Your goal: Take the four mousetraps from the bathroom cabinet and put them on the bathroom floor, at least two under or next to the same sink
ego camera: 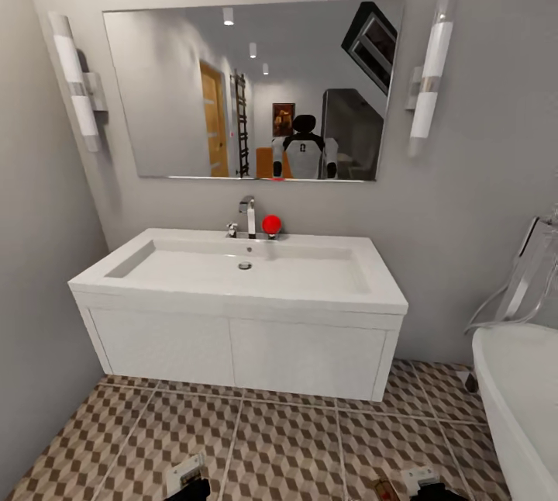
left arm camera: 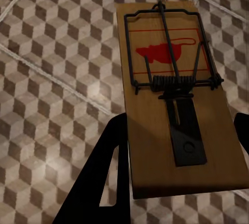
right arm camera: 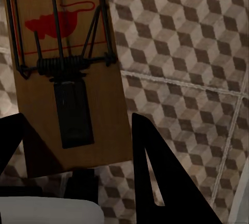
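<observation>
Fingers of left gripper (left arm camera: 176,172) clamp one mousetrap (left arm camera: 174,89) at its plain end, red mouse mark pointing away, over the bathroom floor (left arm camera: 52,68). Right gripper (right arm camera: 78,151) fingers grip a second mousetrap (right arm camera: 67,63) likewise, above same cube-pattern tiles. Head view: white wall-hung sink vanity (ego camera: 240,338) straight ahead, chrome faucet (ego camera: 248,215), mirror (ego camera: 248,90) above, bathtub (ego camera: 519,400) at right.

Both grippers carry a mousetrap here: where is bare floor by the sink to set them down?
Bare bathroom floor runs along the white vanity's front, from the left wall to the bathtub. It narrows at the right, between vanity and tub. Under the vanity is a low gap.
</observation>
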